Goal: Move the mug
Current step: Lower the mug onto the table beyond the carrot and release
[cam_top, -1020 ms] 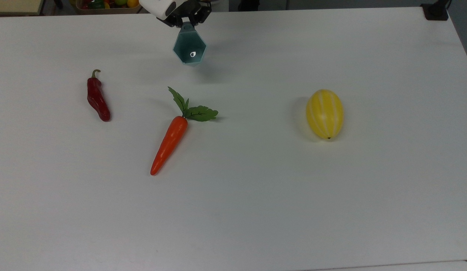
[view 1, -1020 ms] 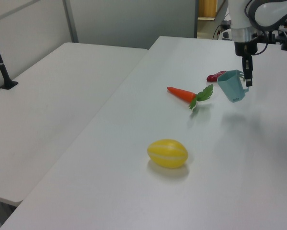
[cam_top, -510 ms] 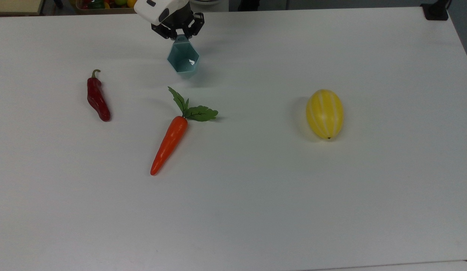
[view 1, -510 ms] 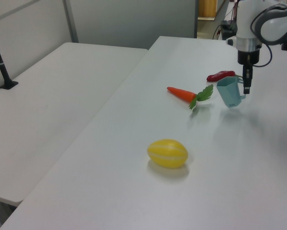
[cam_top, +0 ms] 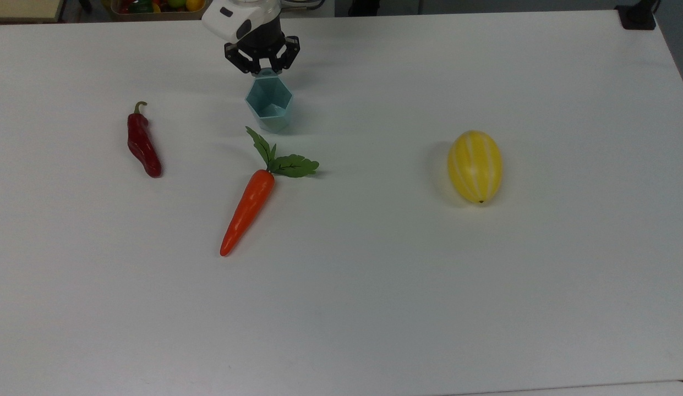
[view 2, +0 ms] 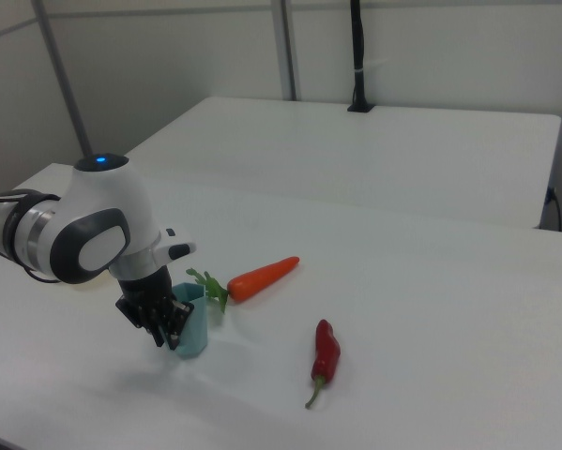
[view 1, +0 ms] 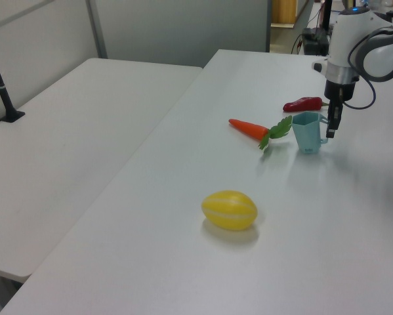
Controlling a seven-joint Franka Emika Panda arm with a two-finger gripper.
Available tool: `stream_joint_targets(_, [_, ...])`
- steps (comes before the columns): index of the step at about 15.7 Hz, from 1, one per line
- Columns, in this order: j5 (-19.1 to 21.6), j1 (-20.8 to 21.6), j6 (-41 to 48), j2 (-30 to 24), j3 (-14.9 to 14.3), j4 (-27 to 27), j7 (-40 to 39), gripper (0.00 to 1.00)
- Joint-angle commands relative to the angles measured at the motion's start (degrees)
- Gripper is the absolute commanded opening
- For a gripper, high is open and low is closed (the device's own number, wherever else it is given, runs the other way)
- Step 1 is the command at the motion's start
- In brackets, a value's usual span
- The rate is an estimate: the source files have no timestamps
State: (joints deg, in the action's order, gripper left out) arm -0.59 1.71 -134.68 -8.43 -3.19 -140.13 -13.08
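My gripper (cam_top: 262, 65) pinches the mug (cam_top: 268, 107) by its handle, near the counter's (cam_top: 374, 302) far edge; releasing crookedly could tip it onto the carrot (cam_top: 247, 212).

White table (cam_top: 374, 330) carries four items. Pale teal mug (cam_top: 269, 105) upright near far edge in top view. Orange carrot (cam_top: 247, 210) with green leaves just in front of mug, toward table middle. Red chili (cam_top: 142, 144) toward top view's left edge. Yellow striped melon (cam_top: 475, 166) well apart, toward top view's right edge.
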Motion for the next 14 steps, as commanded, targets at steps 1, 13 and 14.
stream_joint_targets(1, [0.68, 0.92, -3.48, 0.08, -0.5, -2.25, -1.43, 0.0])
stream_joint_targets(13, [0.94, 0.92, -2.09, 1.14, -0.5, -1.55, 1.56, 1.0])
stream_joint_targets(14, [0.94, 0.92, -1.21, 0.96, -0.5, -1.2, 1.74, 1.0])
